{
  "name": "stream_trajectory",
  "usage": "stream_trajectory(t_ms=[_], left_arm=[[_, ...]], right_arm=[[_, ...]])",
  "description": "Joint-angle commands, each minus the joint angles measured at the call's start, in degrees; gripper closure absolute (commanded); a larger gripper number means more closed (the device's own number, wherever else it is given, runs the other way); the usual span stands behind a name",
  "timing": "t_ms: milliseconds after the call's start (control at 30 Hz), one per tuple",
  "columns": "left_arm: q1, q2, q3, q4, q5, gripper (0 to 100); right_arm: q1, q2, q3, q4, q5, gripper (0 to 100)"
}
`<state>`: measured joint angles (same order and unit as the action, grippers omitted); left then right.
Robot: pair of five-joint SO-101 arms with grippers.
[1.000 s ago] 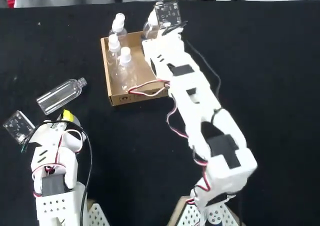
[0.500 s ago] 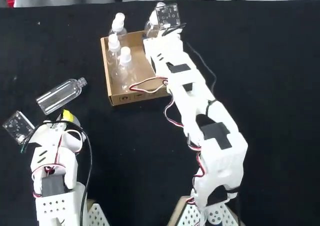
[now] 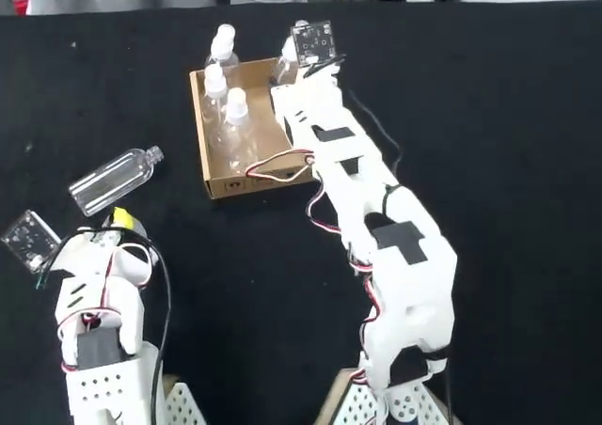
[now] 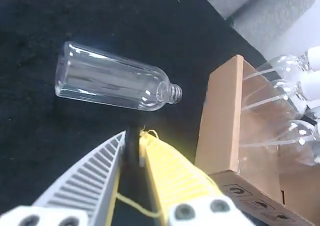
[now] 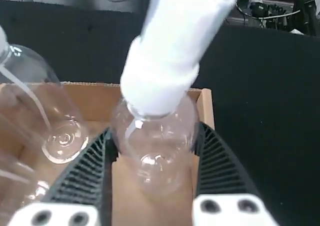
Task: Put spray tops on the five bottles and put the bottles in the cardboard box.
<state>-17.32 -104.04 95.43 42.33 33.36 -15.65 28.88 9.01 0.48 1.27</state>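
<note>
The black surface (image 3: 508, 115) carries the cardboard box (image 3: 218, 184), which lies open-topped beneath the right tool (image 5: 154, 136). Three capped bottles (image 3: 235, 124) stand in the box, to one side of that tool. The tool is clenched on a fourth bottle (image 5: 155, 171), one finger on each side of its clear body. This bottle stands roughly upright at the box's corner. Its base is down over the cardboard floor and its white spray top (image 5: 170, 51) points up toward the wrist. Whether the base rests on the floor cannot be told.

The left tool (image 4: 134, 135) is closed on nothing, its grey and yellow tips meeting. Just ahead of those tips, and apart from them, the uncapped bottle (image 4: 107, 82) lies on its side. Its long axis runs across the tool's line and its open neck points toward the box.
</note>
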Motion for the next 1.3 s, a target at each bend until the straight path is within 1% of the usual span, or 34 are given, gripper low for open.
stream_trajectory(t_ms=[0,367,433,567,633,1000,1167,1267], left_arm=[[-0.7,-0.5,-0.6,-0.3,-0.5,96],[-0.7,-0.5,-0.6,-0.3,-0.5,96],[-0.7,-0.5,-0.6,-0.3,-0.5,96],[-0.7,-0.5,-0.6,-0.3,-0.5,96],[-0.7,-0.5,-0.6,-0.3,-0.5,96],[-0.7,-0.5,-0.6,-0.3,-0.5,96],[-0.7,-0.5,-0.6,-0.3,-0.5,96],[-0.7,-0.5,-0.6,-0.3,-0.5,96]], right_arm=[[1.7,-0.3,-1.5,-1.2,-0.2,89.8],[1.4,-0.1,-1.1,-1.1,-0.2,89.0],[1.5,-0.1,-1.1,-0.9,-0.2,84.8],[1.4,-0.1,-0.3,-1.0,-0.2,72.2],[1.3,-0.1,0.1,-1.1,-0.2,68.8],[0.4,-0.5,0.2,-0.9,-0.1,68.1],[0.4,-0.5,0.3,-0.8,1.4,60.8],[0.4,-0.5,0.4,-0.7,1.4,60.3]])
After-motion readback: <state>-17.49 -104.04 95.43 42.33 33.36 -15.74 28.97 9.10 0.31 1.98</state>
